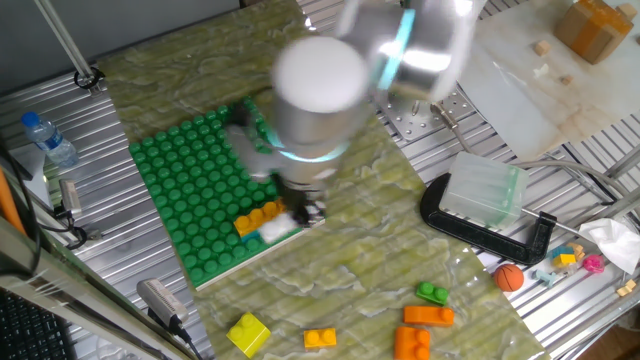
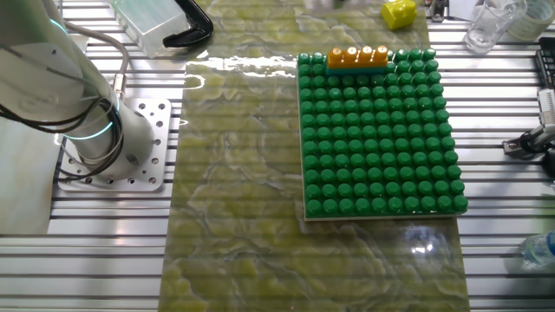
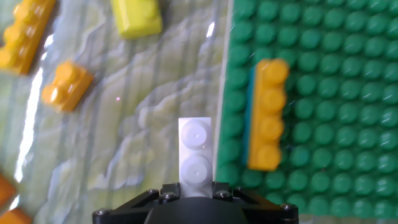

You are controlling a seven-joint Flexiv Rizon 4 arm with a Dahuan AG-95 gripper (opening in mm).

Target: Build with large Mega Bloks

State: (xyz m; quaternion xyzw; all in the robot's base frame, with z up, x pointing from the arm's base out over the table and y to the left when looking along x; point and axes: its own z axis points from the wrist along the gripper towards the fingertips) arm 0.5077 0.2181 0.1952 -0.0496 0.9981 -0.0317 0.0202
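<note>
1. A white brick (image 3: pixel 195 151) is held clamped between the fingers of the gripper (image 3: pixel 195 186), above the mat just beside the green baseplate (image 3: pixel 323 93) edge.
2. An orange four-stud brick (image 3: pixel 267 115) is seated on a teal brick, one row in from the baseplate's edge.
3. Yellow (image 3: pixel 137 15) and orange (image 3: pixel 67 84) bricks are scattered on the mat.

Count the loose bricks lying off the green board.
5, along the mat's near end: yellow brick, pale orange brick, green brick, long orange brick, bottom orange brick. The arm may hide others.
</note>
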